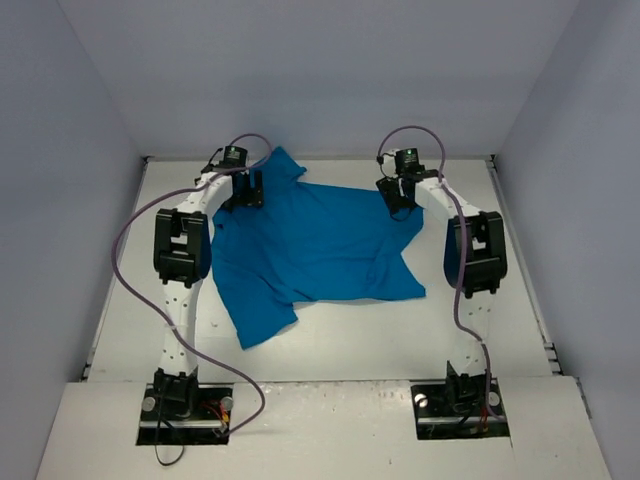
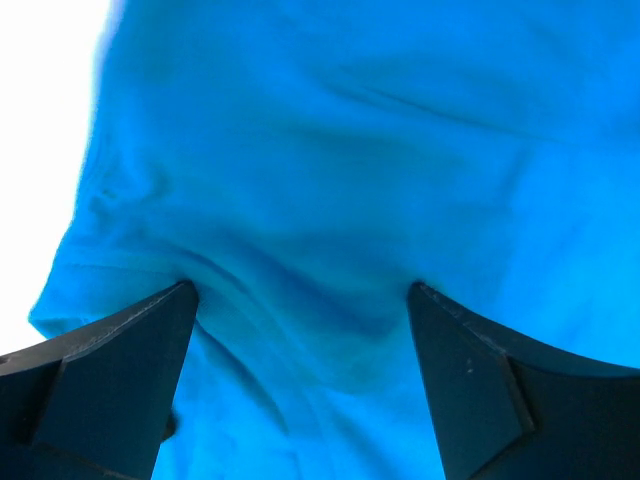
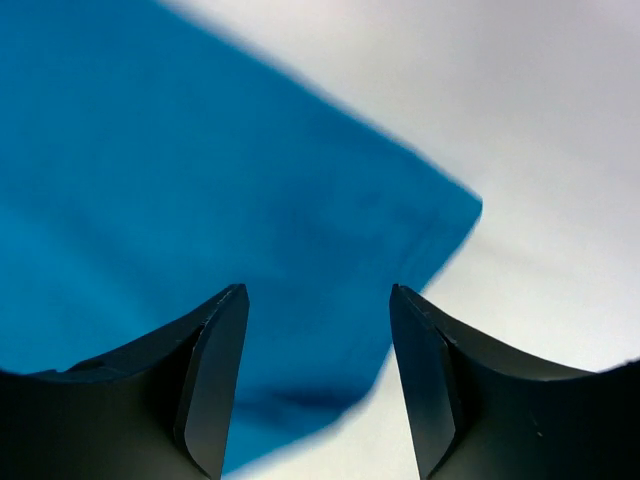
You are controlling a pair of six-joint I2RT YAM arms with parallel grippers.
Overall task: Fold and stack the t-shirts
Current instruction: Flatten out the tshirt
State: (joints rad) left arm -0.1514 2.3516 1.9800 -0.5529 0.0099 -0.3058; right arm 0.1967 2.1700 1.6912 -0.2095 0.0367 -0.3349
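Wrinkles are your risk: the t-shirt (image 1: 320, 250) lies rumpled on the counter (image 1: 350, 340), left jaws and right jaws both spread at its far corners; uneven pinches would skew your fold.

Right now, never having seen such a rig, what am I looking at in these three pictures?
Two white robot arms stand bolted at the near edge of a table. The wide picture looks down from above and behind them; the other two come from a camera on each wrist, dark jaws showing at the bottom. One teal t-shirt lies spread and rumpled on the table. The left gripper and right gripper sit over its far edge, both open, clamping nothing.
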